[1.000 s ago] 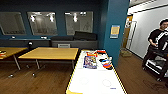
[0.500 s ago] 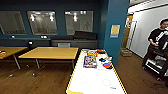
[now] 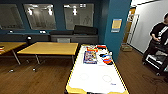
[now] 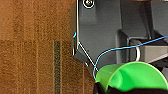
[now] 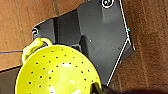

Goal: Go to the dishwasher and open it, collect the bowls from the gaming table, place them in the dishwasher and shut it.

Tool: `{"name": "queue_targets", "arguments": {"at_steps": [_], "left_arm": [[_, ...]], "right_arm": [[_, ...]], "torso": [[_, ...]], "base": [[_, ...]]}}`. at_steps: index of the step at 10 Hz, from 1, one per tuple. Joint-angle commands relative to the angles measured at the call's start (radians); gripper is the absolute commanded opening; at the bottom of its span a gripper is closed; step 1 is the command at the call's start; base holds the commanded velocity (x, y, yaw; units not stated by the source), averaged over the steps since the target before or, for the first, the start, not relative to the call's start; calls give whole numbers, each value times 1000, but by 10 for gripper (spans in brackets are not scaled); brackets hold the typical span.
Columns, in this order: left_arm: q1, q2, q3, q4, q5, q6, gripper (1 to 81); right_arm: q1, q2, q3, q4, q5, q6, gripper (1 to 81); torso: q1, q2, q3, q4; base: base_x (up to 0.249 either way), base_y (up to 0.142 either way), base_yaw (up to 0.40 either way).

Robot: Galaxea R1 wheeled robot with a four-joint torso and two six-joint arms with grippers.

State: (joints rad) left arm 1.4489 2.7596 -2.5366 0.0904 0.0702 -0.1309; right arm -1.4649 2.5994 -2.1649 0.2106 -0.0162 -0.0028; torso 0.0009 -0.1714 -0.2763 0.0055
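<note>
Now carrying a green bowl (image 4: 130, 76) at the left wrist, a perforated yellow-green bowl (image 5: 58, 71) at the right; finger state impossible to tell. Ahead, gaming table (image 3: 96, 80), game boxes (image 3: 90, 57) toward its far edge.

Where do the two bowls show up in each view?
Head view: neither bowl shows up.
Left wrist view: green bowl, close up, in front of the robot's dark plate.
Right wrist view: yellow-green perforated bowl, close up, in front of the same kind of plate.
Shared landmark: the brown wood floor, behind everything in both wrist views.
</note>
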Motion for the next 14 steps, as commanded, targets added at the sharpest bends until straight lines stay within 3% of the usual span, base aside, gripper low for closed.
{"name": "queue_targets", "arguments": {"at_steps": [1, 6, 14], "left_arm": [[-45, -20, -5, 8, 59, 4, 10], [-45, -18, -5, 9, 59, 4, 10], [-38, -18, -7, 9, 57, 4, 10]], "right_arm": [[48, -26, 5, -8, -62, -3, 10], [50, -17, -4, -10, -62, -3, 10], [42, -5, -19, -20, -62, -12, 10]], "torso": [[0, 0, -1, 0], [1, 0, 1, 0], [0, 0, 0, 0]], "base": [[0, 0, 0], [-29, 0, 0], [-117, 0, 0]]}}
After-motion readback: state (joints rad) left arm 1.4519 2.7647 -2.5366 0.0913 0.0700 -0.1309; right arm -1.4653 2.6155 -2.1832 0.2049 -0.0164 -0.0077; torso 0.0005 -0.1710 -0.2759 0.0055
